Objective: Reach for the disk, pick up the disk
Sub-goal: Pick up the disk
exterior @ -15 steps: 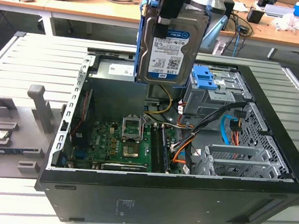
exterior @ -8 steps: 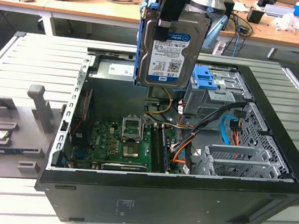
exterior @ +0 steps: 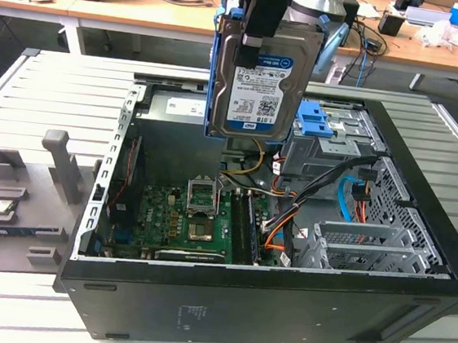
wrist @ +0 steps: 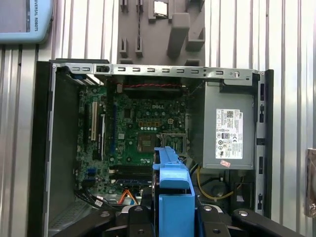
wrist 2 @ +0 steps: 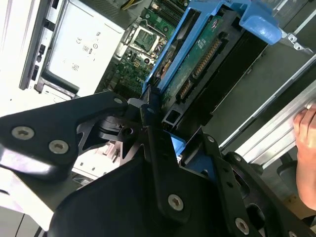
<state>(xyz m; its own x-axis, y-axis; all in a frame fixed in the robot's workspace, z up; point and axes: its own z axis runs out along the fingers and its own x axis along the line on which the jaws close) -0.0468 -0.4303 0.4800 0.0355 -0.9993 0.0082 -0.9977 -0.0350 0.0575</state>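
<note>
Above the open case (exterior: 223, 306), jaws seemingly clamp the barcode-labelled disk (exterior: 257, 97).

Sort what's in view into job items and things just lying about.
Job:
disk, held above the case
gripper, clamped on the disk

Lying about:
computer case
motherboard
power supply
grey fixture
blue latch piece
a person's hand

Flat silver metal disk (exterior: 261, 101) with white-and-blue paper label and smooth bright blue plastic rails, matt black pincer (exterior: 253, 41), matt black sheet-metal computer case (exterior: 198, 307), ribbed pale grey metal tabletop (exterior: 48, 95)
</note>
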